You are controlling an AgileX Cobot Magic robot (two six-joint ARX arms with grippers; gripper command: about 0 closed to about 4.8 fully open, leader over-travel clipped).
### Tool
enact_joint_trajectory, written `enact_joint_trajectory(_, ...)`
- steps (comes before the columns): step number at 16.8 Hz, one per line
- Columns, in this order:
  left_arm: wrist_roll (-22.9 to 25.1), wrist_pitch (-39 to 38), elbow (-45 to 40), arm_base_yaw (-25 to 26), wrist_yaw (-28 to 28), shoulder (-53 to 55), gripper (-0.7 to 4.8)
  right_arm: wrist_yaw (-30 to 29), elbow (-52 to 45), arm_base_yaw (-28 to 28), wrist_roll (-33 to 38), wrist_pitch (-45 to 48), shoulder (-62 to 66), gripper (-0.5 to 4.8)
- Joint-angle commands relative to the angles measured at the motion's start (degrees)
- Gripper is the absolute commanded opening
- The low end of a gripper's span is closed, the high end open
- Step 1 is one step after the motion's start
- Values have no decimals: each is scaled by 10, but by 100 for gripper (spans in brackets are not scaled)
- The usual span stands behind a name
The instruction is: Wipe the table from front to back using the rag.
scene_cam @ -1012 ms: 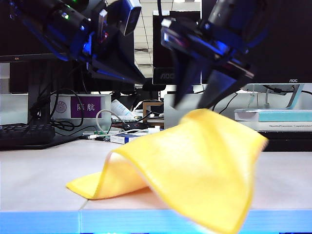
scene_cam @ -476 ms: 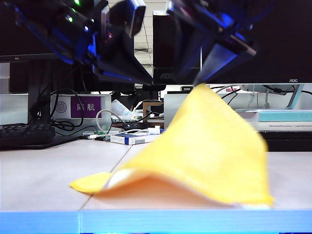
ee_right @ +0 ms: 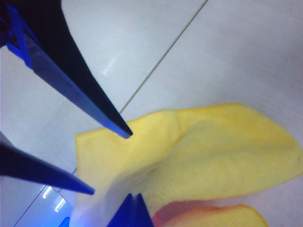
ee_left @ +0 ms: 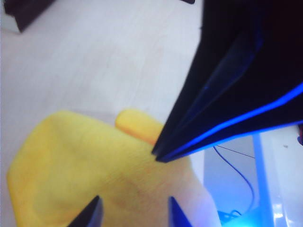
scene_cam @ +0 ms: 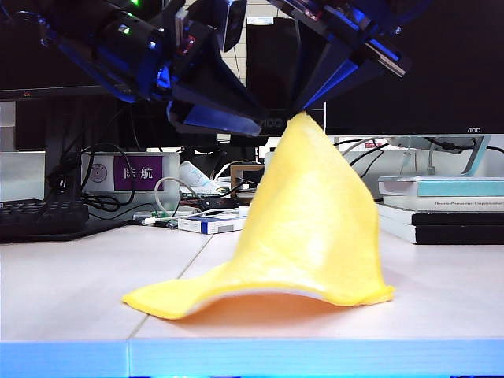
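Soft and light, the rag (scene_cam: 311, 236) drapes tent-like from the right gripper (scene_cam: 298, 113) pinching its peak, while the left gripper (ee_left: 135, 213), jaws wide, hovers beside that peak, holding nothing.

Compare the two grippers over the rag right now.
The right gripper is shut on the rag's peak, tenting it above the table; the left gripper is open and holds nothing. The right gripper sits at the cloth's top; the left gripper hangs just beside it, over the lower cloth. Both are dark, blue-edged, pointing down.
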Motion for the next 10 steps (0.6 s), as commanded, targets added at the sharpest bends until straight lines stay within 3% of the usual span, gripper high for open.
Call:
enact_joint_trajectory(1,13,31,2,-16,1,-2,190,-3,3,1,2,11,-5,-1)
enact_joint_trajectory(8,16,74,2,-49,-6,41,166,-19,3,-15,2,19,-23,-1)
enact_joint_trajectory(10,16,81,2,-51,-29,53,46,-33,3,-25,2,19,-24,-1)
